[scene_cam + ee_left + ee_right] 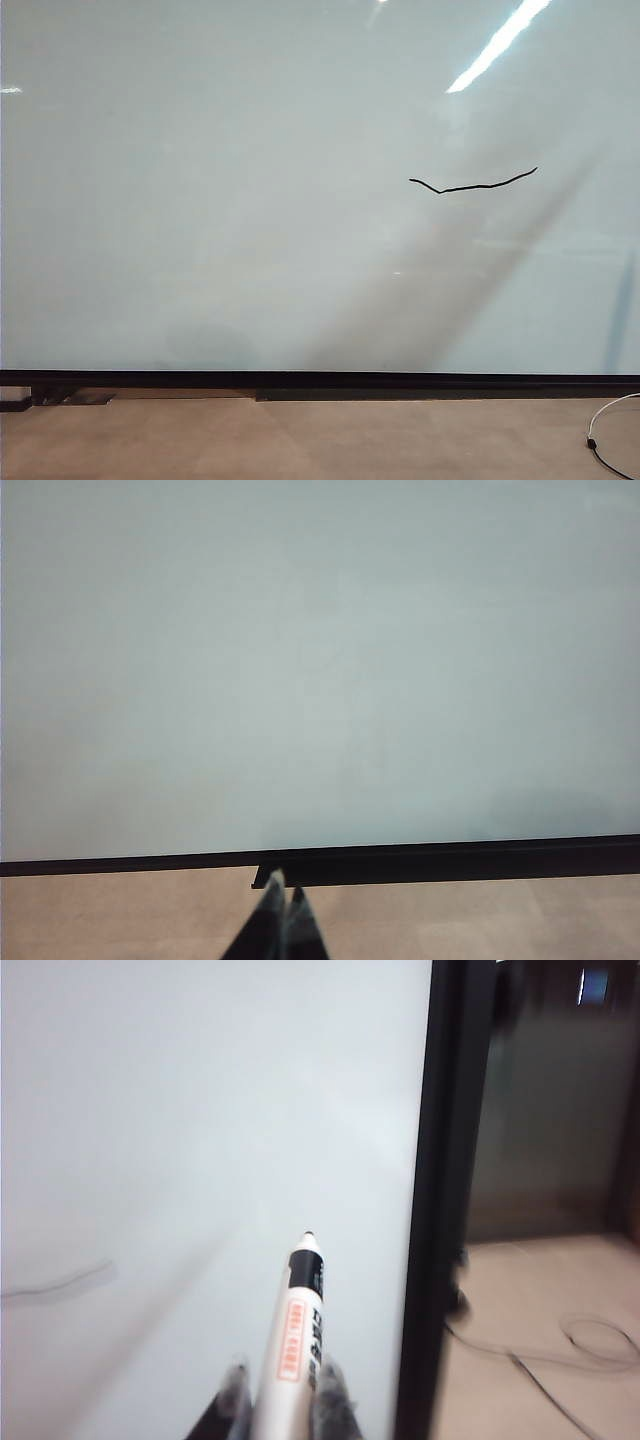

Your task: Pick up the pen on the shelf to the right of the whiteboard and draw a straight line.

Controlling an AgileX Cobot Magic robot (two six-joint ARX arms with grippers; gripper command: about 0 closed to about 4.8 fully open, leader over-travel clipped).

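Note:
The whiteboard [250,200] fills the exterior view, pale and glossy, with a black strip along its lower edge. A thin black, slightly wavy straight line [475,184] runs across its right part; it shows faintly as a grey stroke [60,1282] in the right wrist view. My right gripper [282,1375] is shut on the pen [295,1330], a white barrel with a black band and dark tip, pointing away from the jaws and off the board's surface, near the board's black side frame [440,1210]. My left gripper [284,892] is shut with nothing in it, low before the board's bottom strip. Neither arm shows in the exterior view.
A white cable with a black plug [600,430] lies on the tan floor at the lower right. Thin cables [560,1350] trail over the floor beyond the board's side frame, before a dark wall [560,1100]. A black ledge [440,393] runs under the board.

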